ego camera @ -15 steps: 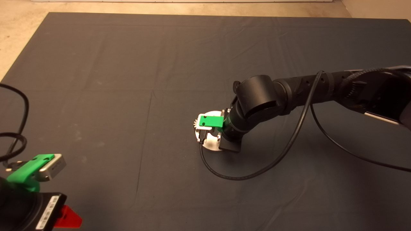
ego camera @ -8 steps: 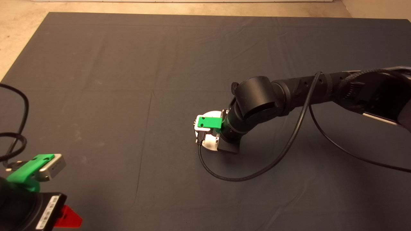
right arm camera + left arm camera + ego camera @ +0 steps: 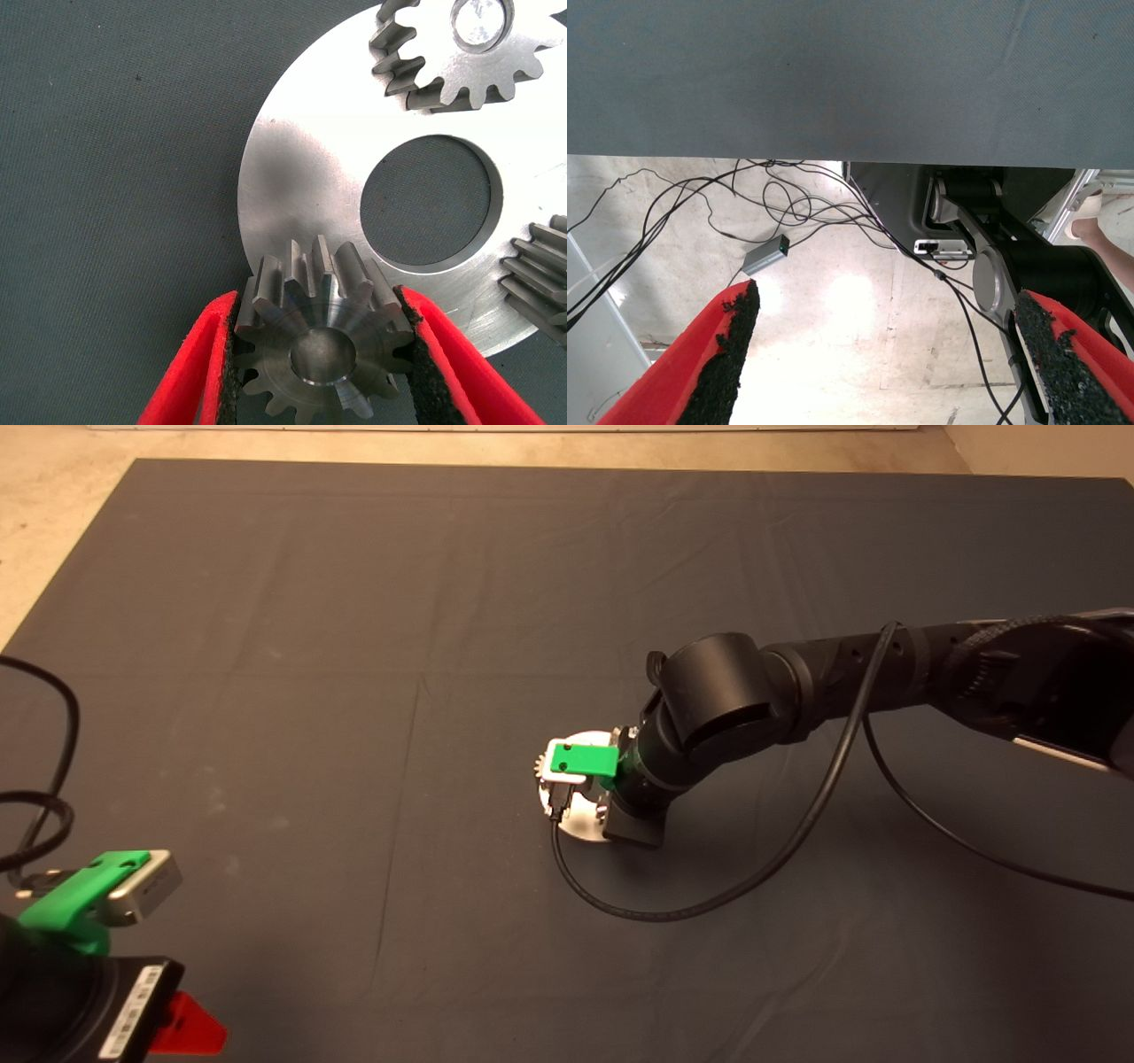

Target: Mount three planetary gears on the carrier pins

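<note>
The right claw [image 3: 319, 354] sits low over the plate [image 3: 301, 186] near the middle of the mat [image 3: 354, 646], its arm reaching in from the right side of the desk. It is clenched on a gear [image 3: 314, 341]: both black pads press the gear's toothed flanks, one pad [image 3: 229, 372] on each side, and a round bore or pin top shows in the gear's centre; which of the two cannot be told. The gear sits at the plate's rim nearest the claw, and whether it is fully seated cannot be told.

Beyond the held gear lies the plate's large centre hole [image 3: 430, 199], with mat showing through it. Farther past the hole, a second gear [image 3: 461, 49] sits on the plate with a silver pin [image 3: 481, 19] filling its bore. To one side of the claw a third gear [image 3: 542, 274] shows only partly at the picture's edge, also on the plate.

In the head view the claw's green tab hides only a part of the plate [image 3: 585, 824].

The left claw [image 3: 890, 354] is parked off the mat's near left corner, its fingers spread wide with nothing between them; cables [image 3: 700, 204] lie on the floor beyond.
</note>
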Available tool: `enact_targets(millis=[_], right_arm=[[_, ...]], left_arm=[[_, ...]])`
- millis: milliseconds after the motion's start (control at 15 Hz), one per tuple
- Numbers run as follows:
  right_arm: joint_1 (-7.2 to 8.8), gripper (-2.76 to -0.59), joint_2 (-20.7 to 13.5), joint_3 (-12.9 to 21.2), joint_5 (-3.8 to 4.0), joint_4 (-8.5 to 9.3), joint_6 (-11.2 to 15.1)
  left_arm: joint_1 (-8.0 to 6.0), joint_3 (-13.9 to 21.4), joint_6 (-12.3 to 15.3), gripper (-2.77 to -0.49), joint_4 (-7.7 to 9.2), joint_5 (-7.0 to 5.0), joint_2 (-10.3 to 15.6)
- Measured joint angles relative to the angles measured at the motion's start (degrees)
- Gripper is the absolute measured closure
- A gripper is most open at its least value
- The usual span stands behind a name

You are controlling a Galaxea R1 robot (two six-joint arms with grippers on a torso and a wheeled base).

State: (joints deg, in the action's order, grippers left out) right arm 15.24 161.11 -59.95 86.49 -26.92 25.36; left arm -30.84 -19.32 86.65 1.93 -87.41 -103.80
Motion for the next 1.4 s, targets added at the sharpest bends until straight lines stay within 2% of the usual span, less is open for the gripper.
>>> enact_targets(millis=[467, 667, 867, 1267, 1400], right_arm=[[0.00, -1.06, 0.2, 0.0, 0.10, 0.07, 0.0], [-0.02, -1.06, 1.0, 0.0, 0.83, 0.44, 0.0], [-0.02, -1.07, 1.2, 0.0, 0.94, 1.10, 0.0], [0.00, -1.06, 1.0, 0.0, 0.91, 1.45, 0.0], [0.01, -1.06, 0.6, 0.0, 0.48, 1.49, 0.0]], left_arm=[[0.00, 0.0, 0.0, -2.04, 0.02, 0.00, 0.0], [0.00, 0.0, 0.0, -2.04, 0.00, 0.00, 0.0], [0.00, 0.0, 0.0, -2.04, 0.00, 0.01, 0.0], [0.00, 0.0, 0.0, -2.04, 0.00, 0.00, 0.0], [0.00, 0.0, 0.0, -2.04, 0.01, 0.00, 0.0]])
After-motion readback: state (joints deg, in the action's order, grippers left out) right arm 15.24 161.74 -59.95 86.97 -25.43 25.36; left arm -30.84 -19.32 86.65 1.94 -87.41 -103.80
